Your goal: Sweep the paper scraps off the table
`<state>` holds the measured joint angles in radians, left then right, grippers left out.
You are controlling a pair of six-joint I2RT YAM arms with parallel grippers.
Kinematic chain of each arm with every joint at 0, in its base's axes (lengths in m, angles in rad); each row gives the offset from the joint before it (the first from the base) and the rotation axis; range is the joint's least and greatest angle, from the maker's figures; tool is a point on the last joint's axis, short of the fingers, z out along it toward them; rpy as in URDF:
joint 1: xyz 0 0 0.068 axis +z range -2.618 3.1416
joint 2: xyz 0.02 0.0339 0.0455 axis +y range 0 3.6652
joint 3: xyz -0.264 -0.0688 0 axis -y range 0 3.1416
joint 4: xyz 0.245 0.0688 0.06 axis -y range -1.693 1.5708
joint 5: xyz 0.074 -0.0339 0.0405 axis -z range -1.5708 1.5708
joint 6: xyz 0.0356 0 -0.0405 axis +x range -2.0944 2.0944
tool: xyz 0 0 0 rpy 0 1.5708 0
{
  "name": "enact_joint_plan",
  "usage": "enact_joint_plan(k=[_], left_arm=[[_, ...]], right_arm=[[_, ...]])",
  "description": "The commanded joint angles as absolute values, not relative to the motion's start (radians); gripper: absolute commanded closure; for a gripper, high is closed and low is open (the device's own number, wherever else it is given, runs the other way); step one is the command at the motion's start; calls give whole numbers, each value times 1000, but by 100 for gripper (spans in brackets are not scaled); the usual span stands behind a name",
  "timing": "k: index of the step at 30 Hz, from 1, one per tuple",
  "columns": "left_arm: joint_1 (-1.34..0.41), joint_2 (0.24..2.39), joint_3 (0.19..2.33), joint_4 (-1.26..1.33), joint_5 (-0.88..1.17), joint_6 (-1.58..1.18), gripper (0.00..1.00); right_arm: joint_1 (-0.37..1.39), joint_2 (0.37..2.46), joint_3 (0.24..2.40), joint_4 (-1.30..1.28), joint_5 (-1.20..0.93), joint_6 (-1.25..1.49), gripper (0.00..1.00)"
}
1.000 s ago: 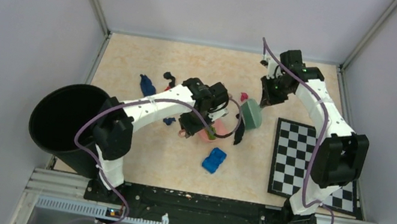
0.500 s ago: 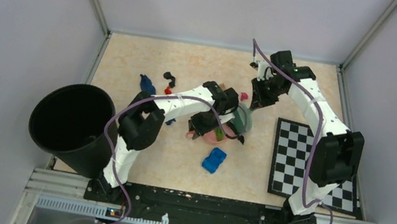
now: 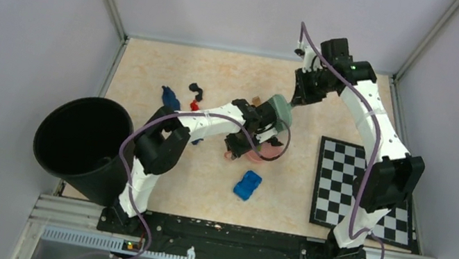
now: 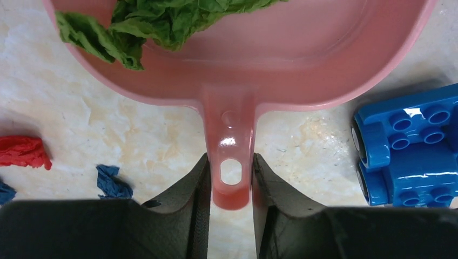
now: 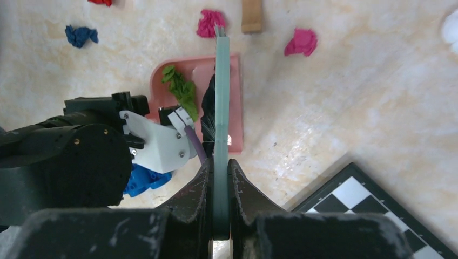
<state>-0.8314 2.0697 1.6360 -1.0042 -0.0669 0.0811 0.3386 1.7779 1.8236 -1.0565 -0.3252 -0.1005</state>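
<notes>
My left gripper (image 4: 230, 162) is shut on the handle of the pink dustpan (image 4: 243, 54), which lies flat on the table (image 3: 222, 72). A crumpled green scrap (image 4: 156, 19) sits inside the pan. My right gripper (image 5: 220, 167) is shut on the flat handle of a teal brush (image 5: 222, 108), and a black scrap lies in the pan's right side (image 5: 235, 108). Paper scraps lie loose: red (image 4: 21, 151) and blue (image 4: 112, 182) left of the pan, two magenta (image 5: 210, 22) (image 5: 301, 42) beside a brown wooden block beyond it, and black (image 3: 197, 88) and dark blue (image 3: 169, 98) farther left.
A bright blue toy block (image 3: 247, 184) lies just in front of the dustpan. A black bin (image 3: 77, 139) stands at the table's near left corner. A chequered board (image 3: 351, 185) covers the near right. A white scrap (image 5: 451, 27) shows at the right wrist view's edge.
The left arm slid the dustpan to the right. The brush came in against the pan, then drew back toward the far side and now hangs by the pan's far edge.
</notes>
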Motion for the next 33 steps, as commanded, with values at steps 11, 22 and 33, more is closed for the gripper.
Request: enact_joint_plan(k=[11,22,33], left_arm=[[-828,1901,1438,-685,-15,108,64],[-828,1957,1563,-890,29,59,86],[-829,2026,1686,-1091,30,50,94]], right_arm=[[288,1840,2007,-1013,-61,-221,100],[322,2013,2059,-860,115,-473,100],[383,2035,2018,-911,72,-563,100]])
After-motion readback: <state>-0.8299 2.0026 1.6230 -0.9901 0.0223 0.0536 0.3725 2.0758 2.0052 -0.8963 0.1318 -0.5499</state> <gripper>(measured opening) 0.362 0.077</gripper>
